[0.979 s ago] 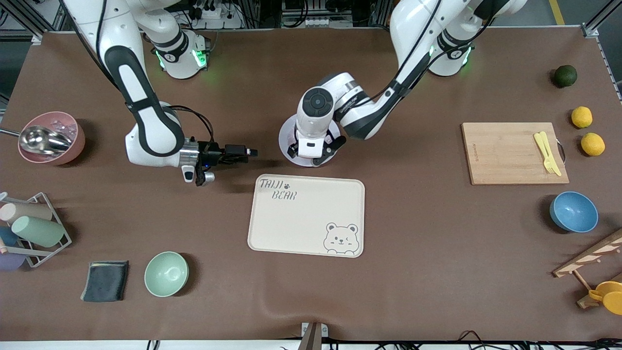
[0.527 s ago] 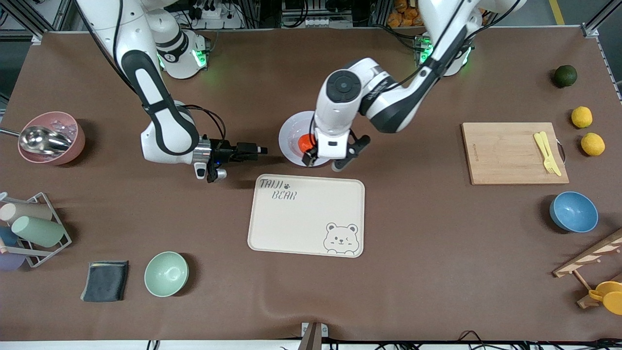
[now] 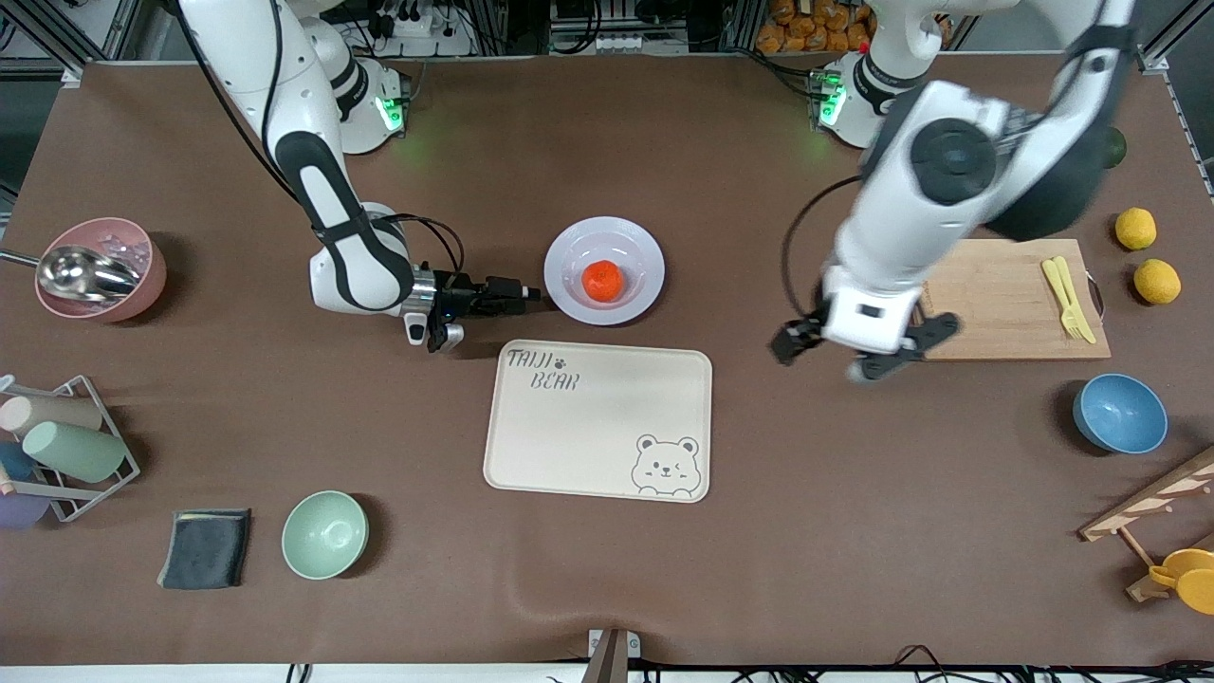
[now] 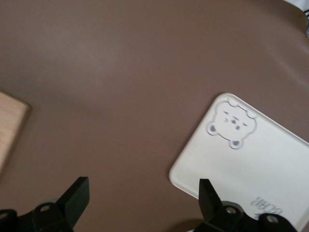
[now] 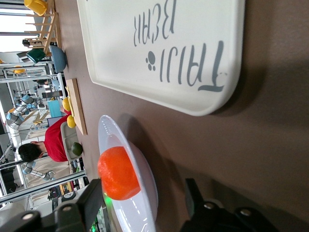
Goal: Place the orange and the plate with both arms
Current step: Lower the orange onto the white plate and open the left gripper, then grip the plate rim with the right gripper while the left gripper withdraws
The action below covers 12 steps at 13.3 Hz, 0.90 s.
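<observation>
Already the small red-orange mandarin orange sits in the round pale lavender plate; the left tool, wide and empty, hangs over bare counter, while the right tool, wide, lies beside the plate's rim, probably to grip it next.

Even overhead light fills my table, leaving soft shadows beside my right arm. My left arm shows motion blur in the front view, and my left wrist view is soft. My right wrist view has bright glare from windows at its edge.

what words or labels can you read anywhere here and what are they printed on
"TAIJI BEAR", with a paw print after the first word: on the cream tray, which also carries a winking bear drawing.
Cutting board: a faint mark along one edge, too small to read.
No other readable text.
</observation>
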Each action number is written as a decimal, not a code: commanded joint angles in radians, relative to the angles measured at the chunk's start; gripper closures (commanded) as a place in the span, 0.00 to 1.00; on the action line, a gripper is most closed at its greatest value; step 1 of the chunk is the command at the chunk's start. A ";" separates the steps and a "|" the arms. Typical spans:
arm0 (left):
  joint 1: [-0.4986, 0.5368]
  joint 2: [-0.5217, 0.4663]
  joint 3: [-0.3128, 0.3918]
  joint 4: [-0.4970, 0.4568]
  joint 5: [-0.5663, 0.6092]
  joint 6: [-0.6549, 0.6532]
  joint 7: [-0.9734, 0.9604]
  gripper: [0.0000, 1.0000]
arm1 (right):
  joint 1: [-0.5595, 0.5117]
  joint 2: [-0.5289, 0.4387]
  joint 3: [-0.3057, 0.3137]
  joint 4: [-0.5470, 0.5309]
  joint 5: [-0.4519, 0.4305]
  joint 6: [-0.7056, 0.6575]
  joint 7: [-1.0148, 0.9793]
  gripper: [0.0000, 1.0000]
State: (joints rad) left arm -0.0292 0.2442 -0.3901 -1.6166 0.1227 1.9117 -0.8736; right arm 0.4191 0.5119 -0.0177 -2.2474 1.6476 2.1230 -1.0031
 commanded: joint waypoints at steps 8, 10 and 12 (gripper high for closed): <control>0.302 -0.137 -0.012 0.116 -0.038 -0.246 0.611 0.00 | 0.105 -0.004 -0.002 -0.024 0.199 0.026 -0.035 0.45; 0.348 -0.152 -0.013 0.127 -0.076 -0.270 0.665 0.00 | 0.122 -0.006 -0.002 -0.024 0.218 0.044 -0.034 0.52; 0.351 -0.172 -0.012 0.129 -0.087 -0.295 0.671 0.00 | 0.122 -0.007 -0.002 -0.024 0.218 0.044 -0.038 0.68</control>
State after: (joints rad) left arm 0.3047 0.0992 -0.3909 -1.4906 0.0592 1.6506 -0.2275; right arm 0.5357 0.5272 -0.0140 -2.2529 1.8311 2.1599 -1.0238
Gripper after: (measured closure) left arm 0.000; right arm 0.511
